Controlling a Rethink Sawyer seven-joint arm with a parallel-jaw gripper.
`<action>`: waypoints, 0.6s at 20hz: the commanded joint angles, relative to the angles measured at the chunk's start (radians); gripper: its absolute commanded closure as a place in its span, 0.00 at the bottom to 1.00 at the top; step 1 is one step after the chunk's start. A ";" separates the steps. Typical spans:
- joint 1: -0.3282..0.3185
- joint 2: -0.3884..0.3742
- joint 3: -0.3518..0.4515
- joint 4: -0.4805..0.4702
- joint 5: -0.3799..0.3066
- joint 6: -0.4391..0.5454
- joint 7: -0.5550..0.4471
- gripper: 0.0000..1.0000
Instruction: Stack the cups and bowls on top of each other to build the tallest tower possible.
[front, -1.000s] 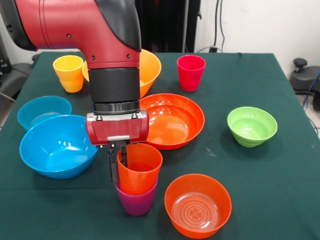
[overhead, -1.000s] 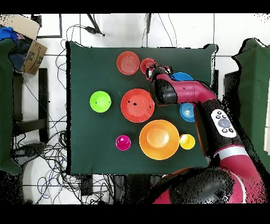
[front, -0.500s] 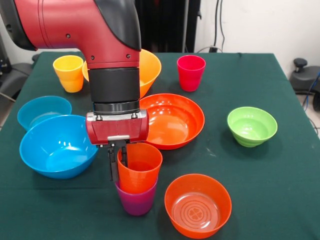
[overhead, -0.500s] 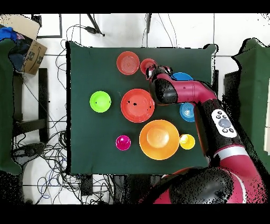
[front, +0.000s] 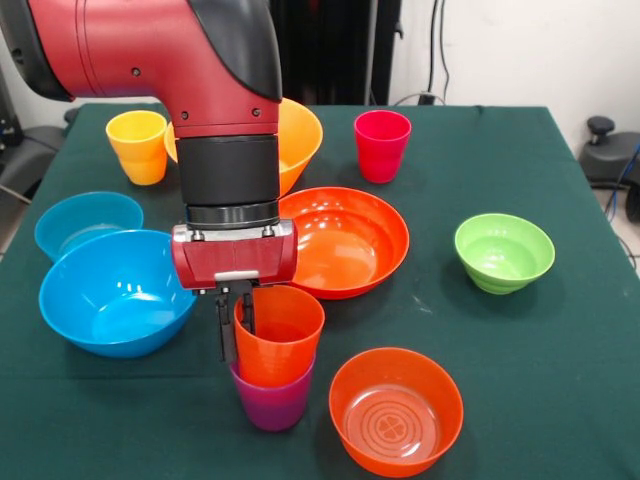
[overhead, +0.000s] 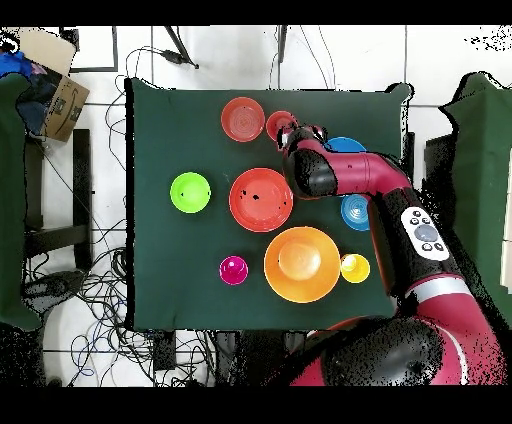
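An orange-red cup (front: 285, 345) sits nested in a purple cup (front: 272, 405) at the table's near edge, a two-cup tower. My gripper (front: 236, 325) hangs at the orange-red cup's left rim, one finger inside and one outside its wall, shut on it. In the overhead view the stack (overhead: 279, 124) shows just beside the gripper (overhead: 290, 130). A yellow cup (front: 138, 146) stands far left and a crimson cup (front: 382, 145) far centre, both alone.
A large blue bowl (front: 115, 295) and a small blue bowl (front: 85, 222) lie left of the stack. A wide red-orange bowl (front: 345, 240) is behind it, a large orange-yellow bowl (front: 300, 135) behind the arm, a green bowl (front: 503, 252) right, and a translucent orange bowl (front: 395, 410) near right.
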 joint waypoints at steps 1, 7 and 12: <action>0.021 0.041 -0.032 0.063 -0.023 0.116 -0.013 1.00; 0.022 0.045 -0.026 0.057 -0.026 0.109 -0.016 0.00; 0.021 0.048 -0.023 0.053 -0.025 0.105 -0.016 0.00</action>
